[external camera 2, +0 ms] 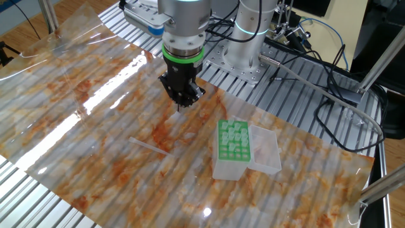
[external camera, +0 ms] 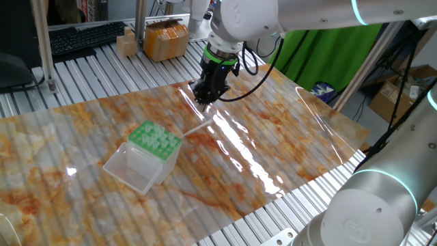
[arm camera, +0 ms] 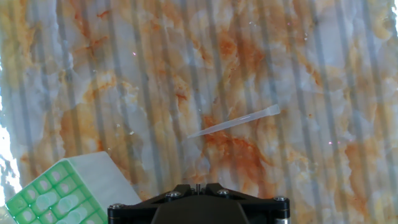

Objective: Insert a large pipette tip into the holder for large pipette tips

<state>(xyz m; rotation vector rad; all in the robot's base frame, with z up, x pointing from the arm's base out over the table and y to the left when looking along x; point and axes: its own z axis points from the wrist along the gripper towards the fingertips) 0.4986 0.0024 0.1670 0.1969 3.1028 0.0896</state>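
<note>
Green-racked holder (external camera 2: 234,140), lid open, some tips inside

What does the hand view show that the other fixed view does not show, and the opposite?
Only the hand view shows the large pipette tip big enough to follow its taper from wide end to point, yet the holder for large pipette tips is cut off at the frame edge. Only the other fixed view shows the whole holder with its clear lid open, the shut gripper above the mat, and the cables behind. Both show the tip lying flat on the marbled mat, apart from the holder.
</note>
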